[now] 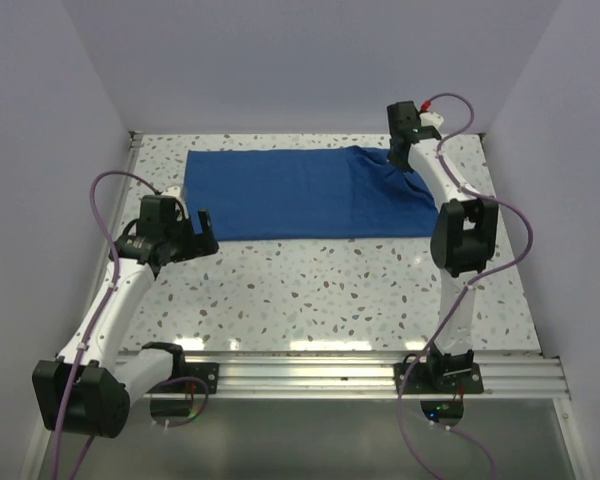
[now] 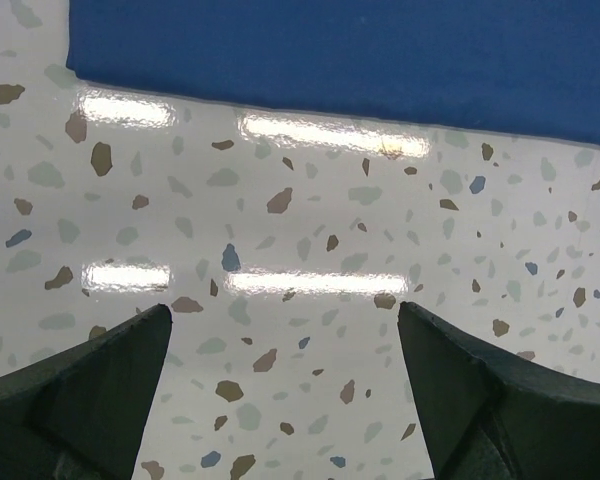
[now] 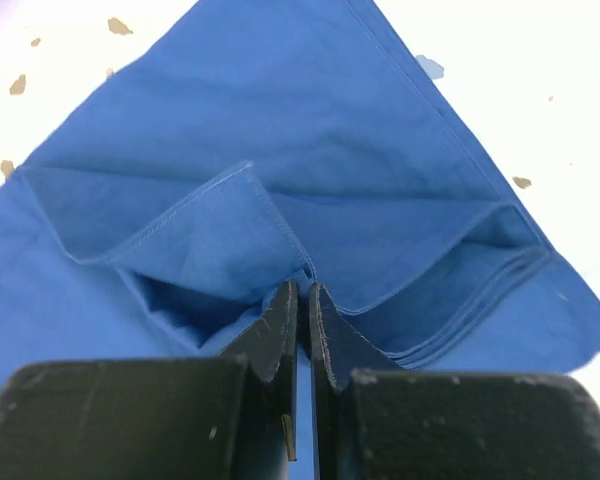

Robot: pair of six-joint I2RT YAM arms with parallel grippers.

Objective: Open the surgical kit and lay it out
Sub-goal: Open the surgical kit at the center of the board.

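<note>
at the near edge, both arm bases sit on a metal rail (image 1: 340, 372). the left gripper (image 1: 195, 238) is well above the speckled table (image 1: 310, 290), just short of the near-left corner of the blue cloth wrap (image 1: 290, 195). its fingers (image 2: 100, 385) are spread wide apart with nothing between them, and only bare table surface lies below. the wrap's near edge crosses the top of the left wrist view.

the wrap lies as a long rectangle across the far half of the table. it is flat on the left and rumpled at the right end.

at that far-right corner, the right gripper (image 1: 398, 160) has its fingers (image 3: 278, 325) pressed together on a folded layer of the wrap. the hemmed flap (image 3: 210, 225) is raised just ahead of the tips, with stacked folds visible to the right.
</note>
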